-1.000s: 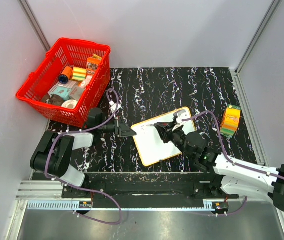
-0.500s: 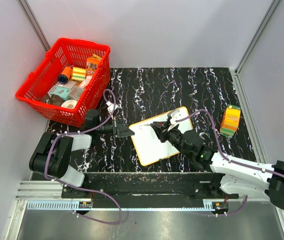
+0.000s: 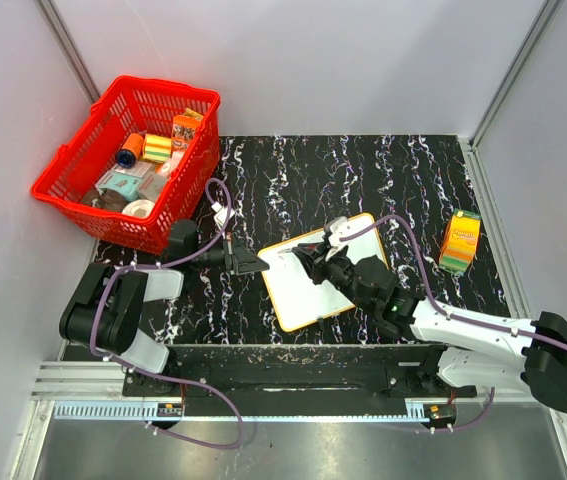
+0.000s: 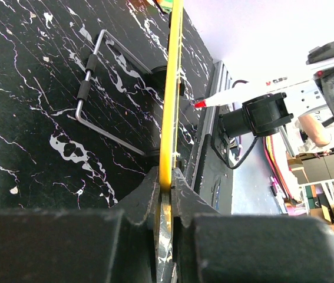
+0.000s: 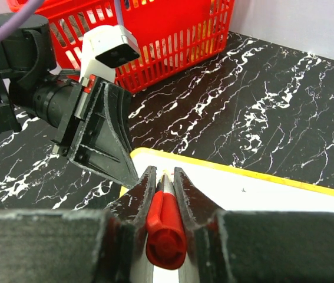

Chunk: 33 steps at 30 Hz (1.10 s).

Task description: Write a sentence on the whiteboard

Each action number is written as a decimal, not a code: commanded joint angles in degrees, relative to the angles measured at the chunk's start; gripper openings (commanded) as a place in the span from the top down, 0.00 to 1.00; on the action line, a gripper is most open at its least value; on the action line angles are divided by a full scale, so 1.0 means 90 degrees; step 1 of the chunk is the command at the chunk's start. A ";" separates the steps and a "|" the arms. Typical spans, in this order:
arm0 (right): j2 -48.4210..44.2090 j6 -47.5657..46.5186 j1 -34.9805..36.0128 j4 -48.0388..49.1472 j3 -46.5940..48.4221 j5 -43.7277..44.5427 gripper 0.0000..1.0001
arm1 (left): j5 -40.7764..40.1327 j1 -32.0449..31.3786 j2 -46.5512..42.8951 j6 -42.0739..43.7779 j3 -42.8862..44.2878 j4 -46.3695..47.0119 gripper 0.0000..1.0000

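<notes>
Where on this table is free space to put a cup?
Free: the table strip beyond the whiteboard, between the red basket and the orange carton. Crowded: the whiteboard's left corner, where the left gripper and right gripper, with marker, meet.

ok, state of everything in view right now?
whiteboard: one edge clamped, faint red marks visible from above
marker: uncapped, tip toward the whiteboard; contact unclear
left gripper: shut on the whiteboard's rim
right gripper: shut on the marker
basket: far left, holding several items
carton: at right, nothing touching it
</notes>
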 commanded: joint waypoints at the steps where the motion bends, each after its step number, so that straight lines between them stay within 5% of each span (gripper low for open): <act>1: 0.0016 -0.0135 0.0140 0.0362 0.0371 0.0118 1.00 | -0.0001 0.0008 0.0033 0.0247 0.0046 0.0721 1.00; 33: 0.0124 0.0118 0.0189 0.0167 0.0127 0.0499 1.00 | 0.0058 -0.0051 0.0043 0.0238 0.0085 0.0721 1.00</act>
